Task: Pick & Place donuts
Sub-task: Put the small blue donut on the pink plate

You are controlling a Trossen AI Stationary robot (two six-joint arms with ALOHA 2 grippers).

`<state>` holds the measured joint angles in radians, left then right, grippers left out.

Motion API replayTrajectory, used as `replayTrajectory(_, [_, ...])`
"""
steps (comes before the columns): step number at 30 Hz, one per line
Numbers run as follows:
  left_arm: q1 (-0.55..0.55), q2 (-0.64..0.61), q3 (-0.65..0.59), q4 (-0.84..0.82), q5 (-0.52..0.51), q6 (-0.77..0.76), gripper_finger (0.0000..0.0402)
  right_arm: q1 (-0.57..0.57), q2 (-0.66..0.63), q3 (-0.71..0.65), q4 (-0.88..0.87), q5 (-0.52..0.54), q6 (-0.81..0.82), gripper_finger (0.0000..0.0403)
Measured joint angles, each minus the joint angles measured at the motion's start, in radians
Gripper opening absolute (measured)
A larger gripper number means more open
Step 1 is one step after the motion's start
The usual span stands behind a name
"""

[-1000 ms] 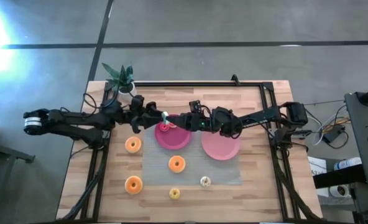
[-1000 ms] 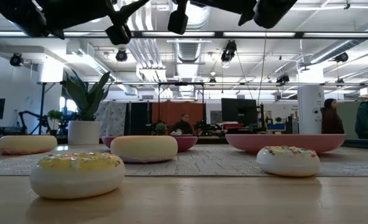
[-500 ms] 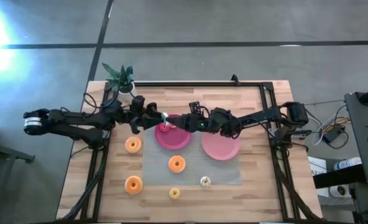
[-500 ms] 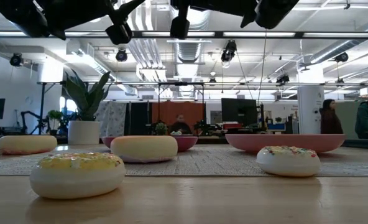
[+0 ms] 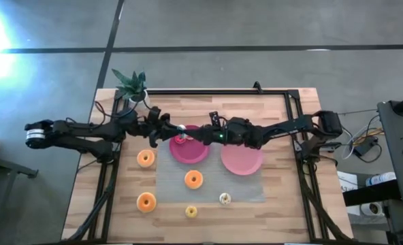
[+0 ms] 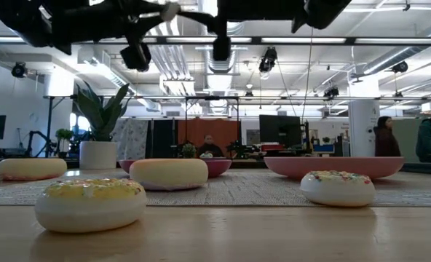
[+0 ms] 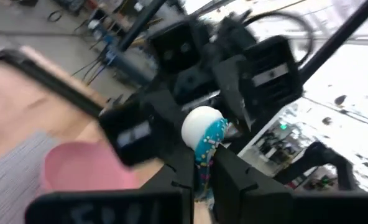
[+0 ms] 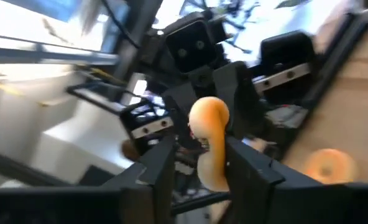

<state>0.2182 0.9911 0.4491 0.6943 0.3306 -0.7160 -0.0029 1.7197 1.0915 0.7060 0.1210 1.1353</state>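
A small white-and-teal donut (image 5: 180, 127) hangs in the air above the darker pink plate (image 5: 196, 155). My left gripper (image 5: 174, 128) is shut on it. My right gripper (image 5: 186, 132) faces it from the other side, open, with a finger on each side of the same donut (image 8: 210, 146). A pink donut (image 5: 181, 140) lies on that plate. Three orange donuts (image 5: 146, 158) (image 5: 193, 179) (image 5: 146, 202), a yellow one (image 5: 191, 211) and a cream one (image 5: 224, 199) lie flat on the table. My left gripper pinches the donut's rim (image 7: 202, 152) between its two fingers, coming level from the table's left. The donut is lifted clear, above the plate's far edge. My right gripper: one finger (image 8: 165, 165) stands clear of the donut. I cannot tell whether the other touches it.
A lighter pink plate (image 5: 246, 163) sits to the right of the darker one. A potted plant (image 5: 130, 85) stands at the far left corner. A black frame (image 5: 290, 102) runs along the table's far and side edges. People show in the room beyond.
My left gripper has closed on the small donut that my right gripper held in the air. Both grippers have shifted slightly downward. The donut stays above the plate.
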Motion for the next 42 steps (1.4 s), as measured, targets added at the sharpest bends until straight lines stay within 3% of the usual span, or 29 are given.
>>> replayTrajectory(3, [0.005,-0.004,-0.014,-0.091,-0.011,0.009,0.0009,-0.002,-0.052,-0.001,-0.129,0.054,-0.036,0.015])
replayTrajectory(9, [0.009,0.04,-0.022,-0.471,-0.132,0.071,0.0008,-0.003,-0.179,0.0,-0.526,0.176,-0.039,0.0182])
replayTrajectory(13, [0.009,0.133,-0.029,-0.527,-0.138,0.079,0.0008,-0.006,-0.239,0.0,-0.663,0.2,-0.038,0.0189])
replayTrajectory(20, [0.009,0.322,0.045,-0.571,-0.139,0.079,0.0008,-0.005,-0.245,0.0,-0.673,0.2,-0.047,0.0189])
replayTrajectory(24, [0.008,0.408,0.139,-0.731,-0.166,0.136,0.0011,-0.005,-0.225,0.0,-0.675,0.197,-0.038,0.0189])
replayTrajectory(29, [0.009,0.486,0.245,-0.895,-0.198,0.217,0.0046,-0.004,-0.214,0.0,-0.673,0.195,-0.031,0.019])
replayTrajectory(36, [0.009,0.498,0.32,-0.979,-0.201,0.244,0.0104,-0.004,-0.213,0.0,-0.674,0.192,-0.04,0.019])
replayTrajectory(42, [0.009,0.462,0.336,-1.036,-0.267,0.263,0.0127,-0.004,-0.213,0.0,-0.682,0.185,-0.044,0.019])
